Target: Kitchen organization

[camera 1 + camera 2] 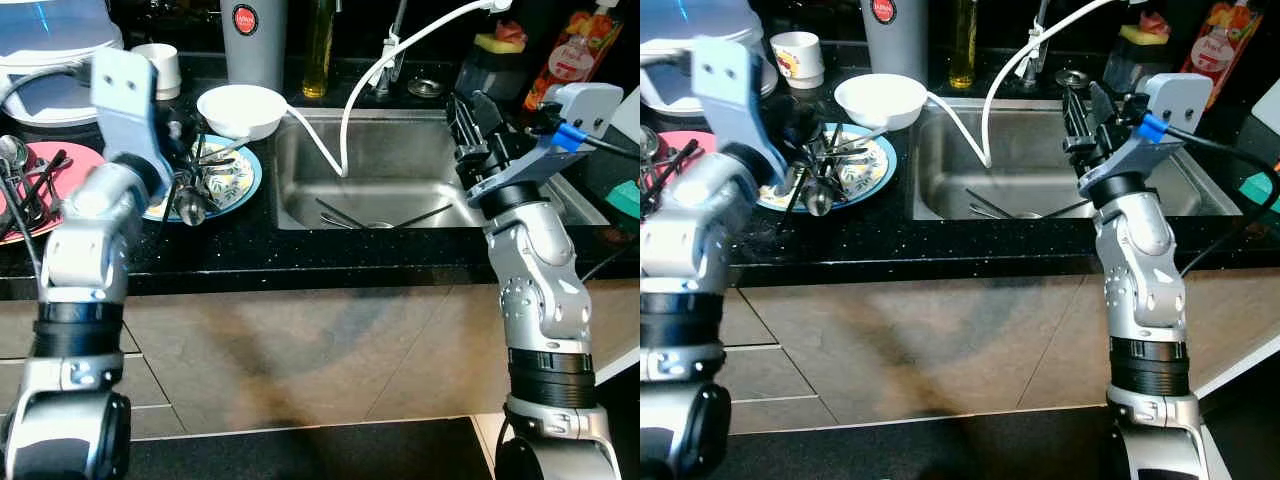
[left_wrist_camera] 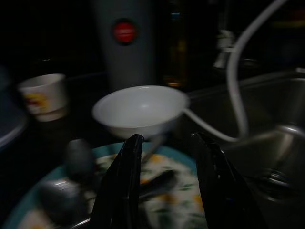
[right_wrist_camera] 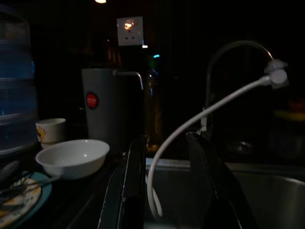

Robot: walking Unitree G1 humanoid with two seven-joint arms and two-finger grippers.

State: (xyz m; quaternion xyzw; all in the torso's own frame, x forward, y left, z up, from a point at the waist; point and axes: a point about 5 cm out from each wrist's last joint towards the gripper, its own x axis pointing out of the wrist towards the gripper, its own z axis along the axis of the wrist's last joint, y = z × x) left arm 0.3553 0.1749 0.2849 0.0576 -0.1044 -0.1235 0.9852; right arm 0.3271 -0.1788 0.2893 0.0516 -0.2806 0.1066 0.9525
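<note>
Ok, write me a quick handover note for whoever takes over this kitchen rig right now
Left gripper: open, empty, hovering over the patterned plate that holds loose cutlery on the counter left of the sink.
Right gripper: open, empty, raised over the right side of the sink.
White bowl sits at the sink's back left corner, beside the plate. More utensils lie in the sink basin. A pink plate with utensils is further left.
Done: nothing gripped yet.
Left: likely sorting the cutlery, plates and bowl.

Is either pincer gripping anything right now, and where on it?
Nothing is held. The left pincer is open above the patterned plate with its cutlery; the right pincer is open over the sink, gripping nothing.
</note>
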